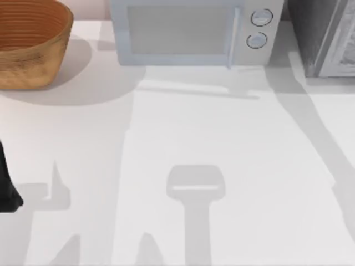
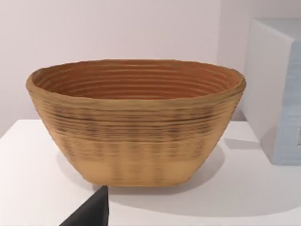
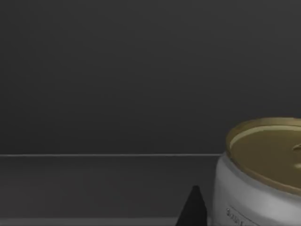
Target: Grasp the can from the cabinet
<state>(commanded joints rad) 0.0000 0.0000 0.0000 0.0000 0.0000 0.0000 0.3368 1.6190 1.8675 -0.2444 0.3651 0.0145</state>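
The can (image 3: 263,174) has a golden-yellow lid and a silvery-white body. It stands inside the dark cabinet (image 3: 117,80), cut off by the right wrist picture's edge. A black part of my right gripper (image 3: 193,211) pokes in just beside the can, apart from it. From above, the cabinet (image 1: 310,39) is the dark grey speckled box at the table's far right, with its pale framed door panel (image 1: 345,50) swung outward. My left arm (image 1: 8,188) is parked at the table's left edge, and a black corner of my left gripper (image 2: 90,213) faces the basket.
A large woven brown basket (image 1: 28,44) sits at the far left of the white table (image 1: 183,144). A pale blue-grey microwave (image 1: 188,30) with two round knobs stands at the back centre, close to the cabinet.
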